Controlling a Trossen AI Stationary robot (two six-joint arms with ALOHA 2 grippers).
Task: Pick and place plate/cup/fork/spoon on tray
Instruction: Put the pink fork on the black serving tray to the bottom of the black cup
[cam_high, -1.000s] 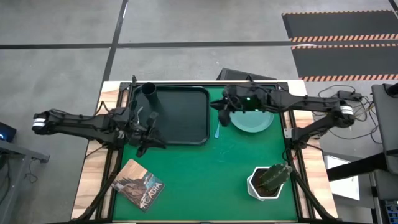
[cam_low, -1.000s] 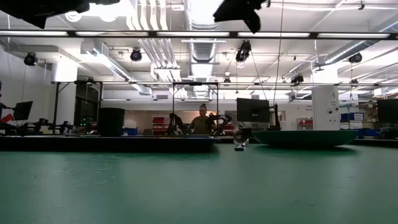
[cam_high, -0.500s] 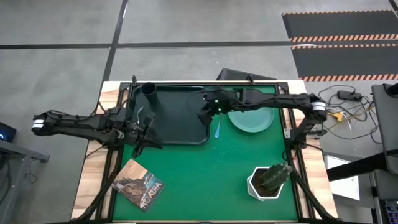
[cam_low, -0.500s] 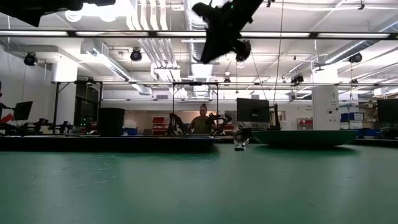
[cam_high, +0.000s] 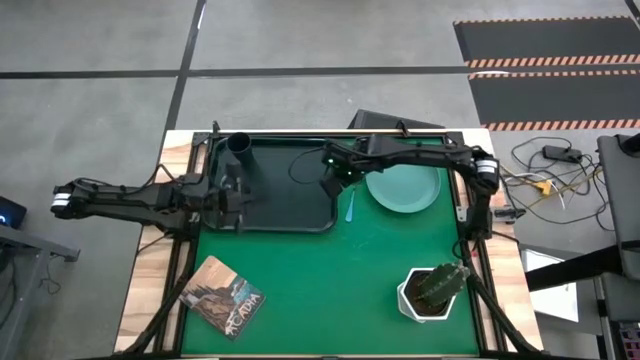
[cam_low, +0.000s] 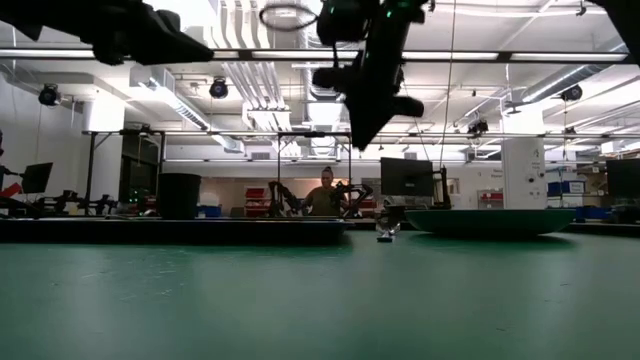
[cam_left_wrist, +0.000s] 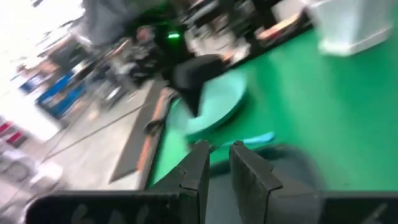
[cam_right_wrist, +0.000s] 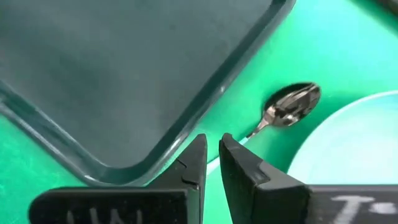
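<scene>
2 grippers are working: my right gripper (cam_high: 331, 186), fingers nearly together and empty, is hovering over the tray's (cam_high: 300, 218) right edge beside the spoon (cam_high: 350, 206), lining up a pinch; my left gripper (cam_high: 240, 192), fingers narrowly apart, is moving over the tray near the cup (cam_high: 241, 146).

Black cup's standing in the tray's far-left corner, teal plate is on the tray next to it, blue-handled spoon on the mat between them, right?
Not quite: the round teal-green plate is off the tray, on the green mat to its right. The high view shows it. The small black cylindrical cup does stand in the large black rectangular tray's far-left corner, and the blue-handled metal spoon lies between tray and plate.
</scene>
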